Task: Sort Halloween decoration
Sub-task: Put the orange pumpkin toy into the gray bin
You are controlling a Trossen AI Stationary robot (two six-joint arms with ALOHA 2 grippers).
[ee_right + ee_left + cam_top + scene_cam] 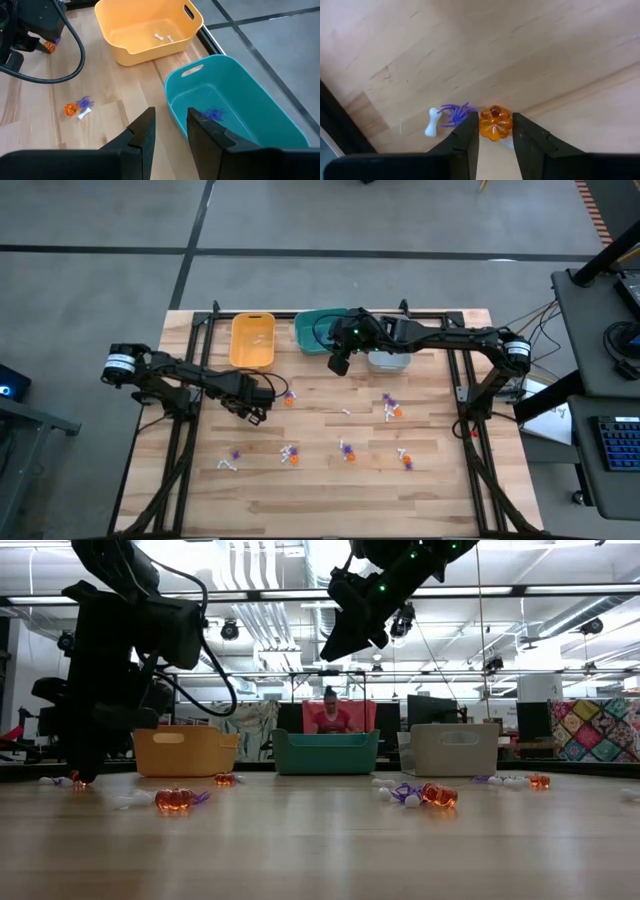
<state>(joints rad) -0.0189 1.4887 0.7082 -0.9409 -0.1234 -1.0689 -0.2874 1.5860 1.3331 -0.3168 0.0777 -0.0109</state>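
The left hand (495, 137) is down on the worktop (330, 495) at about nine o'clock from its centre, its two fingers (465, 142) narrowed around an orange pumpkin (495, 122). The pumpkin sits between the fingertips, but whether the pads already press it cannot be told; it lies on the wood, not lifted. Just beside it lie a purple spider (456, 114) and a white bone (433, 121), the spider touching the outer side of one finger.

The right hand (170, 132) hangs high near twelve o'clock, over the near edge of the teal bin (280, 107), fingers partly apart and empty. One purple trinket (215, 114) lies in the teal bin, and two white bones (165, 37) lie in the yellow bin (125, 52). The grey bin (455, 748) stands at one o'clock; what it holds is hidden. The other trinkets (345, 448) are scattered across the worktop from four to eight o'clock, with small clusters (390, 408) at three and ten and a bone near the centre.

The step in hand looks like picking the pumpkin. Next, the fingers need to lift it straight up without dragging the spider along, then carry it toward the bins at twelve. With white in yellow and purple in teal, orange probably belongs in grey, a reach that crosses under the right arm.
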